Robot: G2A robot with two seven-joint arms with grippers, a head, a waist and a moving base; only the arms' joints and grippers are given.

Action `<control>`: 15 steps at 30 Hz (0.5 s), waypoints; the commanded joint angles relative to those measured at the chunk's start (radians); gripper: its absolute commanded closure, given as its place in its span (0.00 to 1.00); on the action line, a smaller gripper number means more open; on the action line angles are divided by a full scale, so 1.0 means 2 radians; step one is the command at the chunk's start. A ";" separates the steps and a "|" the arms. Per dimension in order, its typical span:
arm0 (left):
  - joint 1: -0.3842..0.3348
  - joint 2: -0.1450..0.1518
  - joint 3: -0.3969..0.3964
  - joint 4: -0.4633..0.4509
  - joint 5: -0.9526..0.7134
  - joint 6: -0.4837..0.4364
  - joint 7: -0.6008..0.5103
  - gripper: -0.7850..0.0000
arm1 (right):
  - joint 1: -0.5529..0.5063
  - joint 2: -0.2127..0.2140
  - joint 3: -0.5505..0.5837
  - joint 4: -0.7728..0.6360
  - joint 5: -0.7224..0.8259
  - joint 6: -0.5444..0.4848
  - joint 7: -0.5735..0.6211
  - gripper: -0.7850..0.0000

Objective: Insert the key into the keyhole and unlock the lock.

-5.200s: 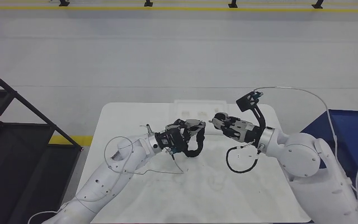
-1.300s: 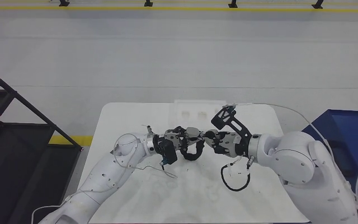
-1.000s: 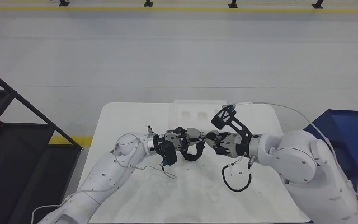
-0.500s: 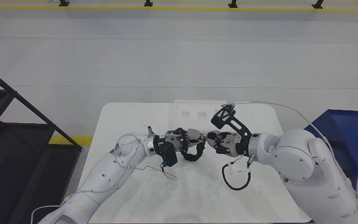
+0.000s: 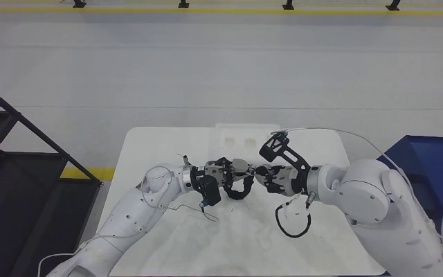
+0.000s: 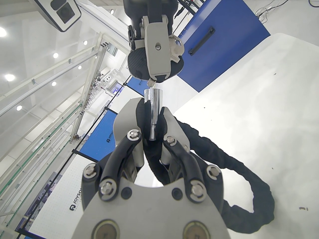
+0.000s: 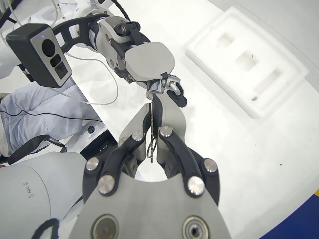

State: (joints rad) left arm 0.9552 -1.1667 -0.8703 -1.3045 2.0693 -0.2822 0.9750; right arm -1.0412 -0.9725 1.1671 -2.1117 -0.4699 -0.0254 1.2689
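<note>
Right wrist view: right jaws pinch key (image 7: 151, 115), left jaws clamp cable lock (image 7: 155, 88), tip at keyhole (image 7: 150, 95), reckon straight push next.

left arm (image 5: 149, 201) and right arm (image 5: 353, 190) bent inward from either side, grippers facing tip to tip, almost touching, left gripper (image 6: 149, 113) clamped on lock (image 6: 153, 95), right gripper (image 7: 155, 104) pinching key (image 7: 152, 118)
</note>
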 commanded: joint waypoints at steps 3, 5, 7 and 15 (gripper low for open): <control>0.000 0.000 0.000 -0.001 0.001 0.000 0.000 1.00 | 0.003 0.000 -0.004 0.002 0.001 0.000 0.003 1.00; 0.001 0.000 -0.001 0.000 -0.002 0.004 -0.003 1.00 | 0.005 0.000 -0.005 0.003 0.001 0.001 0.002 1.00; 0.003 0.000 -0.005 0.000 -0.007 0.008 -0.008 1.00 | 0.005 0.000 -0.006 0.004 0.000 0.004 0.002 1.00; 0.008 0.001 -0.006 -0.008 -0.010 0.005 -0.009 1.00 | 0.005 0.001 -0.013 0.010 0.004 0.005 -0.002 1.00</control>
State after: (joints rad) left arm 0.9699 -1.1652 -0.8821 -1.3197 2.0486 -0.2728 0.9577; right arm -1.0315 -0.9710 1.1431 -2.0921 -0.4626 -0.0154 1.2672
